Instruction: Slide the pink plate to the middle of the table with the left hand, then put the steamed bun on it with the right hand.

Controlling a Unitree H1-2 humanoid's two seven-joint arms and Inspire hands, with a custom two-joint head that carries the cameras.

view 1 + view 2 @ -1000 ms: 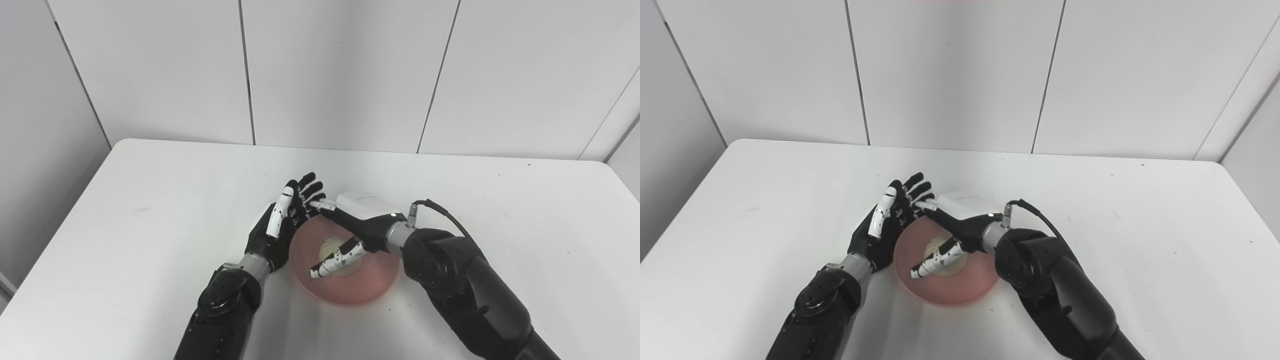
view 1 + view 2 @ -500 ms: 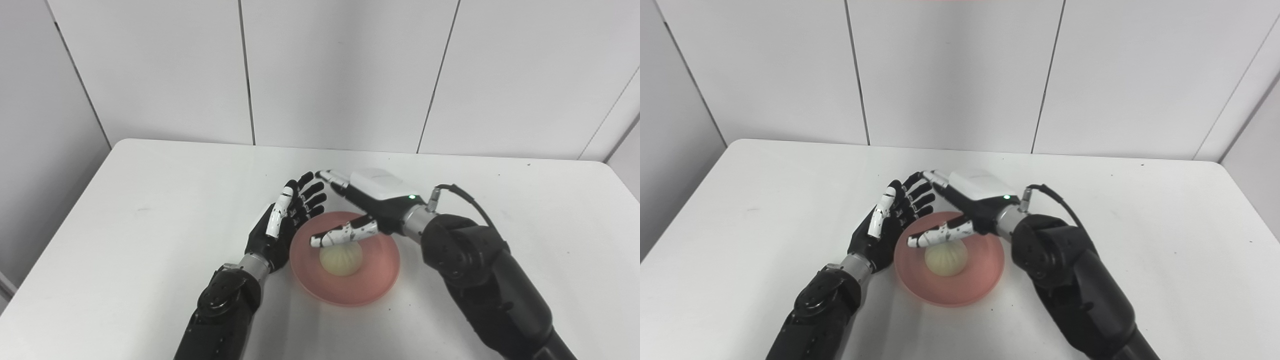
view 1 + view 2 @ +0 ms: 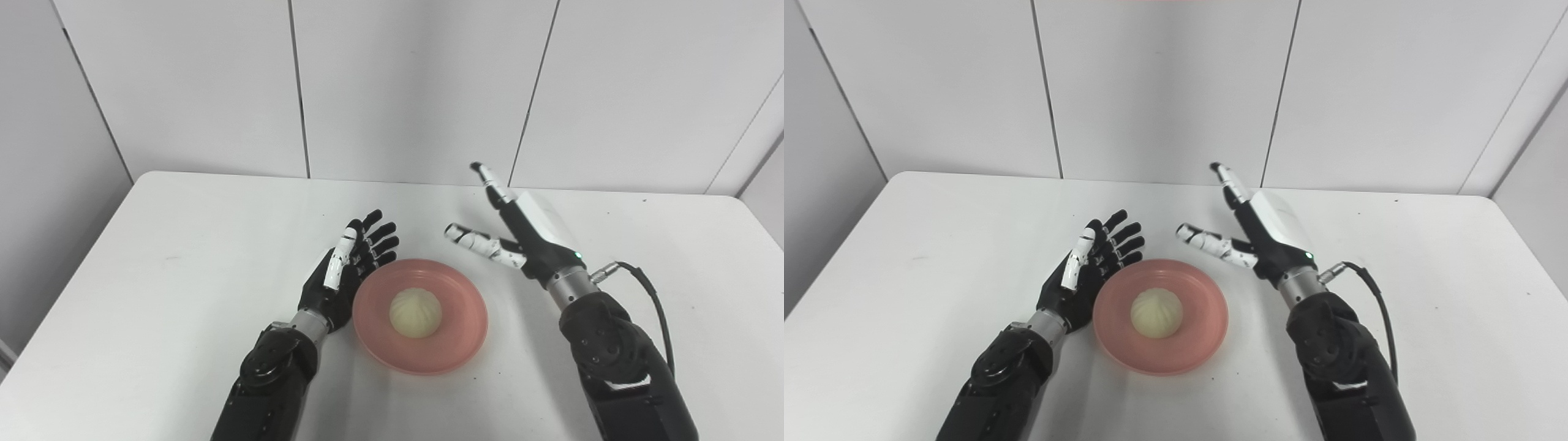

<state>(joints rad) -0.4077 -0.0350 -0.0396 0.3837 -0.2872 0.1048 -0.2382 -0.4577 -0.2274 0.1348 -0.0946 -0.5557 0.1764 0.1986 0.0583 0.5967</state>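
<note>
left eye view: i see the steamed bun (image 3: pixel 416 312) on the pink plate (image 3: pixel 465 342); my left hand (image 3: pixel 346 274) and right hand (image 3: pixel 520 236) are both released, fingers spread.

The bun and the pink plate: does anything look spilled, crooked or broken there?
Nothing stands out. The steamed bun sits whole near the middle of the pink plate, which lies flat on the table. Both the left hand and the right hand are open and empty.
</note>
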